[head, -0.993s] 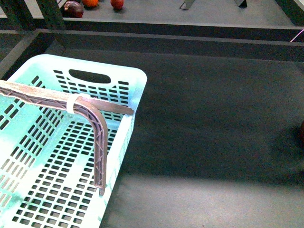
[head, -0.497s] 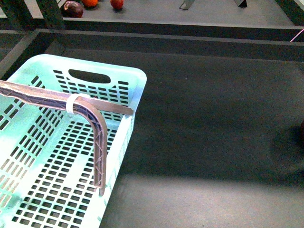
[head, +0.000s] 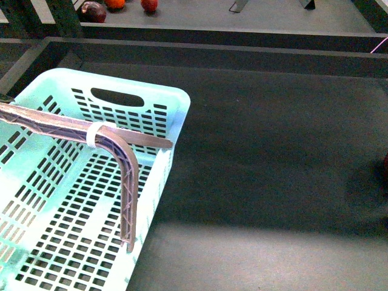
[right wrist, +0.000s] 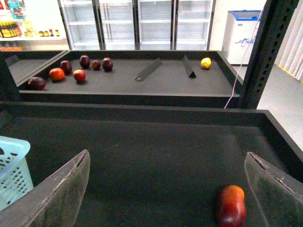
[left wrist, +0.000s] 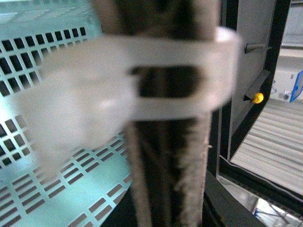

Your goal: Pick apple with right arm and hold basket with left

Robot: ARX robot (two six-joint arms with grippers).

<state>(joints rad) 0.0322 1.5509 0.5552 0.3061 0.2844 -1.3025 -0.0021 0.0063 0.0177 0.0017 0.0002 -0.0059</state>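
Aqua plastic fills our left side: the basket (head: 177, 102) sits on the dark tray floor (head: 273, 151), and its far corner lies slightly further to our right than a second ago. The left gripper (head: 147, 193) has shifted with it. Its bent finger (head: 125, 182) hangs down inside along the right wall, while the straighter one lies across the rim near that corner. We cannot tell whether the two are clamped on the wall or only resting there. The left wrist camera is mostly blocked by the blurred finger and its white band (left wrist: 165, 71), with slotted basket floor behind.

The right gripper (right wrist: 166, 154) is spread wide and holds nothing. The apple (right wrist: 231, 205) lies on the tray floor close to one of its fingers, apart from it and well away from the basket.

A low dark wall (right wrist: 142, 113) divides our tray from the shelf behind. On that shelf are a dark purple fruit (head: 93, 10), several red ones and a yellow fruit (right wrist: 206, 63) — glass-door fridges (right wrist: 137, 23) stand beyond.
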